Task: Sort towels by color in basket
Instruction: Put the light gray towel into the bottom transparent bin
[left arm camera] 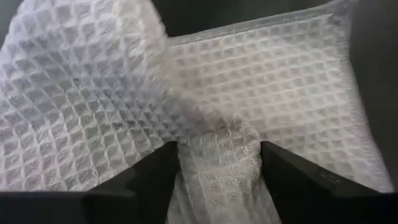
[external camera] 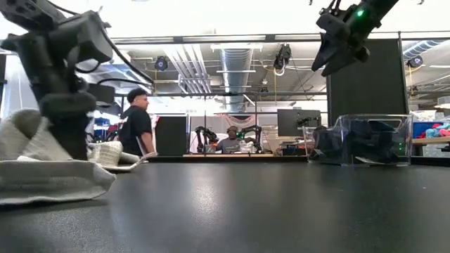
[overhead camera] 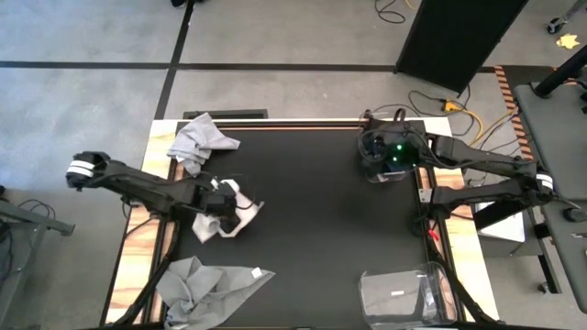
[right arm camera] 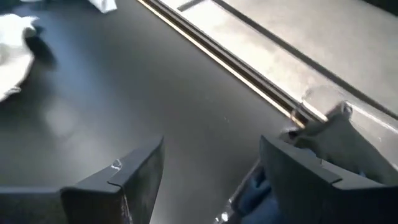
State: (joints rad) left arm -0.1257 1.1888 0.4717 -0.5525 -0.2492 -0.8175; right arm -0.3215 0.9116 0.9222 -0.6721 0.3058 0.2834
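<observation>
A white waffle-weave towel point(overhead camera: 242, 216) point(external camera: 42, 172) lies crumpled on the black table, left of centre. My left gripper point(overhead camera: 220, 209) point(left arm camera: 219, 180) is down on it and shut on a bunched part. My right gripper point(overhead camera: 374, 158) point(external camera: 332, 57) point(right arm camera: 211, 165) hangs open, high over a clear basket point(overhead camera: 380, 176) point(external camera: 362, 140) at the table's far right that holds dark cloths. One grey towel point(overhead camera: 202, 142) lies at the far left corner, and another point(overhead camera: 206, 284) at the near left corner. My left gripper pinches a gathered ridge of the white towel point(left arm camera: 217, 155) between its two fingers point(left arm camera: 155, 177), several layers bunched together. The fingers come from above, pointing down. The rest of the towel point(external camera: 49, 179) spreads slack on the table around them.
A second clear basket point(overhead camera: 404, 295) sits at the near right corner. The middle of the black table point(overhead camera: 312, 220) is bare. Beyond the far edge, people point(external camera: 137, 130) stand and sit in the room. Cables and a dark cabinet lie on the floor past the far right.
</observation>
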